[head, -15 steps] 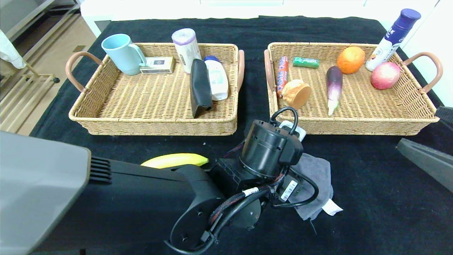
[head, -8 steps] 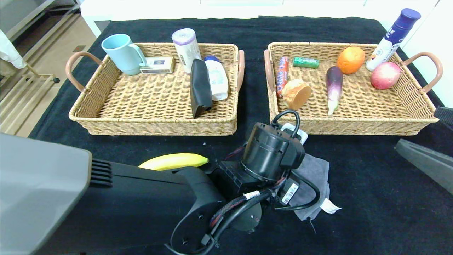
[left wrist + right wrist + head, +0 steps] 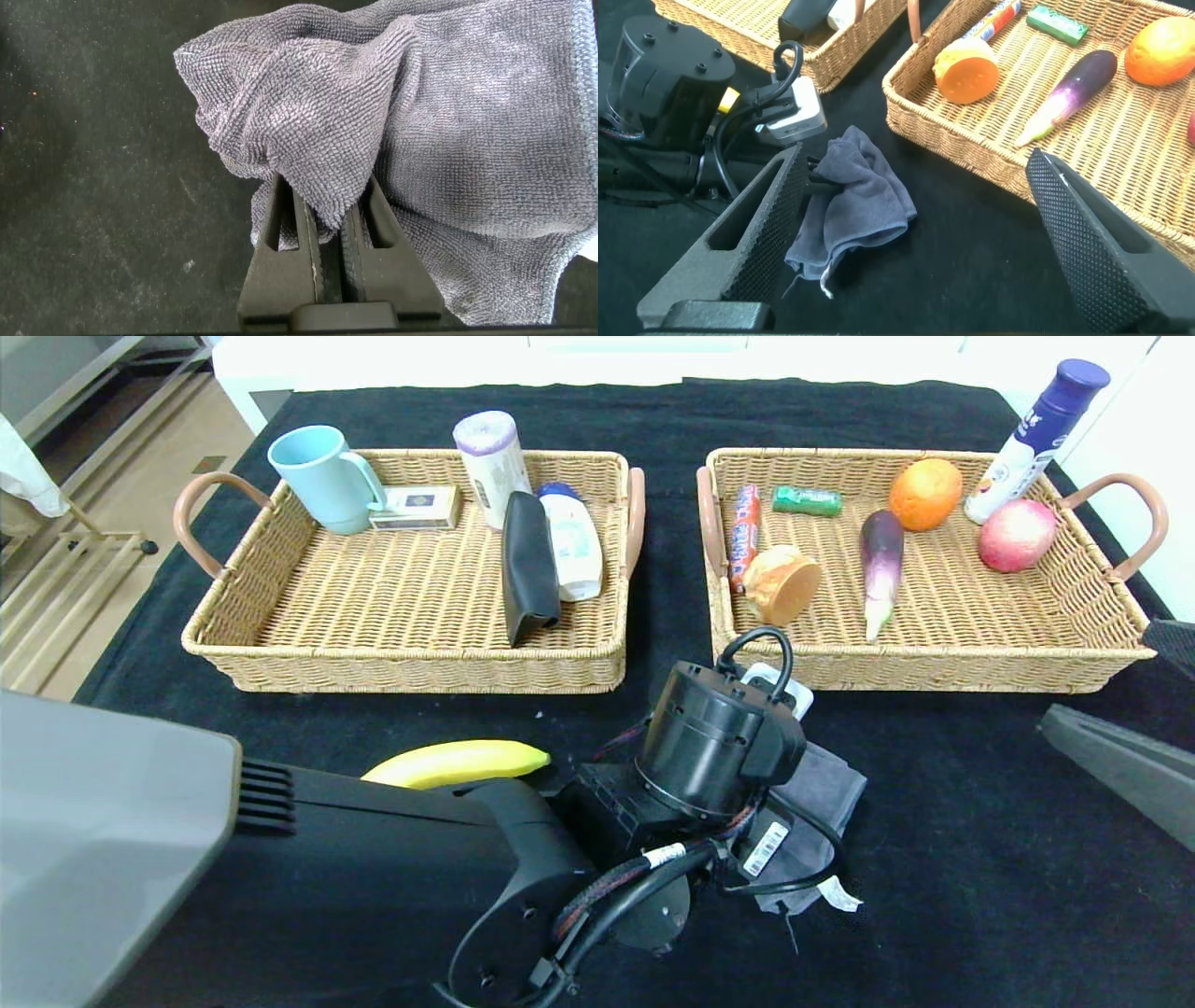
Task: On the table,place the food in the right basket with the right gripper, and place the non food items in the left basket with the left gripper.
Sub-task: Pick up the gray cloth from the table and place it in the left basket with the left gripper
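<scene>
Left gripper [image 3: 322,245]: clenched on grey cloth [image 3: 448,140], lower centre.
My lift: straight up, then over left basket [image 3: 233,644], upper left.

Grey terry cloth [image 3: 439,140], bunched into folds on the black table in front of the right basket [image 3: 934,658], a white tag at its near edge. Yellow banana [image 3: 457,761] lying flat on the table in front of the left basket [image 3: 411,667]. Both wicker baskets sit side by side, each already holding several items.
</scene>
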`<control>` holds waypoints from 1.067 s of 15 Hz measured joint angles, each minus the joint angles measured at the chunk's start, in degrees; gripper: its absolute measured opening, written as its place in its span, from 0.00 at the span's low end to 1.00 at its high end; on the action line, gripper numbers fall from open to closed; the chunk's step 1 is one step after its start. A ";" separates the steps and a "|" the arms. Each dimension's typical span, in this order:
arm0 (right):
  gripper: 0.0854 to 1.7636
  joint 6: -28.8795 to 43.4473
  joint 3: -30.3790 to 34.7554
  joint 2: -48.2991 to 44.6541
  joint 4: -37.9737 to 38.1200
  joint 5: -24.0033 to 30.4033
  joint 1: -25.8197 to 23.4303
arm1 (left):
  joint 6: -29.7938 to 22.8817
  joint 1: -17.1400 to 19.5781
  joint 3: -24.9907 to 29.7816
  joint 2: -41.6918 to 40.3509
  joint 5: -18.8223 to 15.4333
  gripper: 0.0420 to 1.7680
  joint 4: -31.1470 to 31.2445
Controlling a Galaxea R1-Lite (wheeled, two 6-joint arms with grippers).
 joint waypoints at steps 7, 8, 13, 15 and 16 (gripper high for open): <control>0.97 -0.17 0.00 -0.52 -0.33 -0.30 0.16 | -0.11 -0.33 0.52 -0.56 0.22 0.10 0.11; 0.97 -0.24 -0.18 -1.10 -0.20 -0.28 0.20 | -0.11 -0.38 0.67 -1.05 0.20 0.10 0.33; 0.97 -0.24 -0.77 -2.54 0.00 -0.35 0.16 | -0.43 -0.44 1.41 -6.16 -1.89 0.10 0.72; 0.97 -0.22 -0.62 -2.19 0.00 -0.38 0.11 | -0.80 -0.74 2.60 -8.46 -2.01 0.10 0.60; 0.97 -0.24 -0.49 -1.93 0.02 -0.35 0.11 | -0.89 -0.99 3.30 -9.65 -2.00 0.10 0.41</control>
